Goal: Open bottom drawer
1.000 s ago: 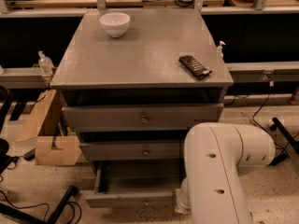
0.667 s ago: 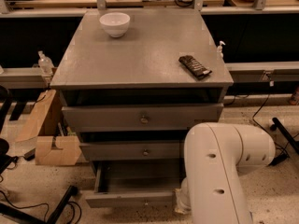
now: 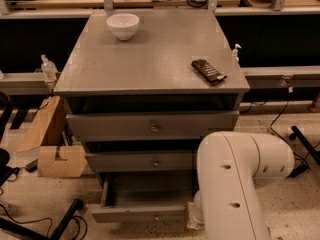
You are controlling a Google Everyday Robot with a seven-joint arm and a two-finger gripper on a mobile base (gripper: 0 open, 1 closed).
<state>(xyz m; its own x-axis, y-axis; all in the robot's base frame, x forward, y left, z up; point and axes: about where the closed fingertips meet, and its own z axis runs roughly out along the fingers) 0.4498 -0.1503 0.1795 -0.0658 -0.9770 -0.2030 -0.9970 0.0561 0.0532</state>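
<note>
The grey cabinet (image 3: 150, 59) has three drawers. The bottom drawer (image 3: 145, 213) stands pulled out toward me, its slim front low in the view with a small round knob (image 3: 156, 217). Its plain grey tray (image 3: 150, 191) shows empty. The middle drawer (image 3: 140, 161) and the top drawer (image 3: 150, 126) are pushed in. My white arm (image 3: 235, 184) fills the lower right and reaches down beside the right end of the bottom drawer's front. My gripper peeks out at the left edge of the arm, near that right end.
A white bowl (image 3: 123, 25) and a dark bar-shaped packet (image 3: 208, 71) lie on the cabinet top. Cardboard boxes (image 3: 50, 149) stand on the floor to the left. Cables and a dark chair leg (image 3: 65, 219) lie on the floor on both sides.
</note>
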